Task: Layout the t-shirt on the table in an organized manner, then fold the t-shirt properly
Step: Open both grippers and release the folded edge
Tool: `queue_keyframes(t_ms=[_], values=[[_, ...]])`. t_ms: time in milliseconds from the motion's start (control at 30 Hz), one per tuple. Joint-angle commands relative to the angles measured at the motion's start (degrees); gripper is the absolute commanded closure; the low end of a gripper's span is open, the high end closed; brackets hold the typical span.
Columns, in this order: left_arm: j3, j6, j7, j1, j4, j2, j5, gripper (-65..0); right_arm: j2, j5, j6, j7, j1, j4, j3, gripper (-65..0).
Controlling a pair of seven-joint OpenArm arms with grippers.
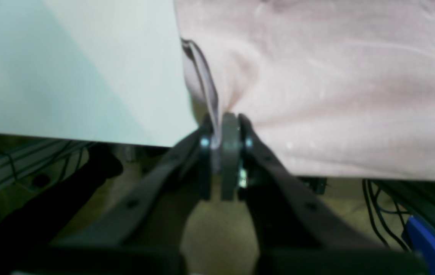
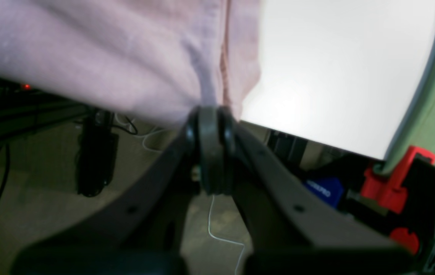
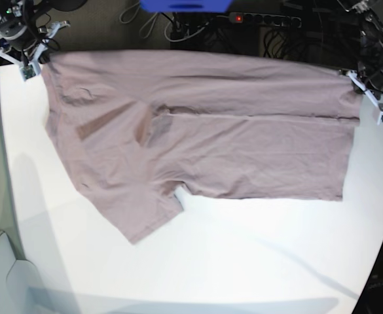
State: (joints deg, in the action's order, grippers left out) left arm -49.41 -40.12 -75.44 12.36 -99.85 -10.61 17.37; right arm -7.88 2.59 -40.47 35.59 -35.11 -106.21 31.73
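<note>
At the table's (image 3: 198,261) far edge, the right gripper (image 3: 33,65) is pinching one corner of the t-shirt (image 3: 211,131) tight, the cloth is lying stretched across between, and the left gripper (image 3: 368,95) is clenching the opposite corner. Uneven pulling could be dragging the shirt off the edge, or wrinkling it again.

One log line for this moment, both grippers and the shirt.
left gripper: shut on t-shirt corner | right gripper: shut on t-shirt corner | t-shirt: stretched along far edge of table, one sleeve folded over
</note>
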Motion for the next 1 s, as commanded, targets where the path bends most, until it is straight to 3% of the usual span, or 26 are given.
queue_keyframes(t_ms=[0, 167, 233, 400, 467, 533, 800, 967], values=[[-0.4, 0.1, 0.4, -0.1, -0.1, -0.9, 0.2, -0.3, -0.6, 0.4, 0.5, -0.6, -0.4, -0.9, 0.4, 0.0], [-0.5, 0.1, 0.4, 0.1, 3.8, -1.4, 0.2, -2.6, -0.6, 0.4, 0.5, -0.6, -0.1, -0.9, 0.5, 0.0], [-0.6, 0.1, 0.5, 0.1, 5.2, -1.4, 0.2, -10.6, -0.6, 0.4, 0.5, -0.6, 0.0, -0.9, 0.7, -2.0], [-0.7, 0.1, 0.5, 0.2, 4.9, -1.1, 0.2, -39.1, -0.2, 0.3, 0.5, -0.6, -0.1, -1.3, 0.8, -19.6], [-0.7, 0.1, 0.5, 0.2, 4.8, -1.2, 0.5, -45.0, -0.2, 0.3, 0.5, -0.6, -0.2, -1.4, 0.8, -25.3], [-0.8, 0.1, 0.5, 0.2, 4.8, -1.3, 0.5, -45.8, -0.4, 0.3, 0.5, -0.7, -0.2, -1.4, 1.5, -29.0], [-8.7, 0.1, 0.3, -3.3, 4.8, -1.6, 0.2, -45.8, -2.3, 0.3, 0.5, -0.6, 3.6, -0.9, 10.1, -29.3], [-11.1, 0.1, 0.4, -6.3, 5.0, -4.4, 0.2, -46.0, -3.2, 0.2, 0.5, -0.6, 8.2, -0.6, 14.6, -29.4]])
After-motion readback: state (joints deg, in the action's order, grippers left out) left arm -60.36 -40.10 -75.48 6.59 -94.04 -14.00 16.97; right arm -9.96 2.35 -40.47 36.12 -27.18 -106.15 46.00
